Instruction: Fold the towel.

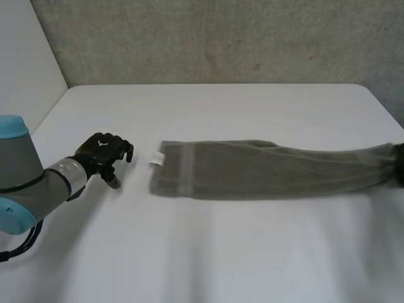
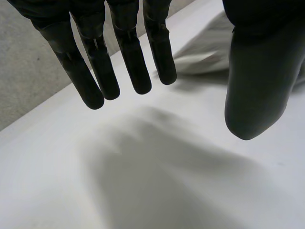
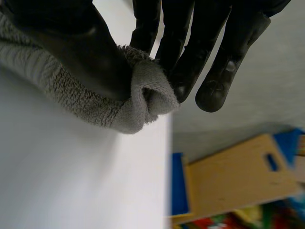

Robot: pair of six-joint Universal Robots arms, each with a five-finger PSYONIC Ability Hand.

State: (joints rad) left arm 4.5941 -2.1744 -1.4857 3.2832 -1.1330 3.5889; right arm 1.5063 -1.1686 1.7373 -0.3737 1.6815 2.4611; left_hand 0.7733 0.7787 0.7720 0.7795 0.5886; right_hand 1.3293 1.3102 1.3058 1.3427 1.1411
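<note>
Grey towel (image 1: 265, 170) — long, stretched flat

A long grey terry towel (image 1: 265, 169) lies stretched across the white surface (image 1: 221, 252), its right end at the surface's edge in the black right hand (image 3: 86, 52). The black left hand (image 1: 104, 151) is just left of the towel's other end, apart from it.

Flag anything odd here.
The grey terry towel is stretched out long and flat; the right hand pinches its end at the edge of the white table. The left hand is open, apart.
</note>
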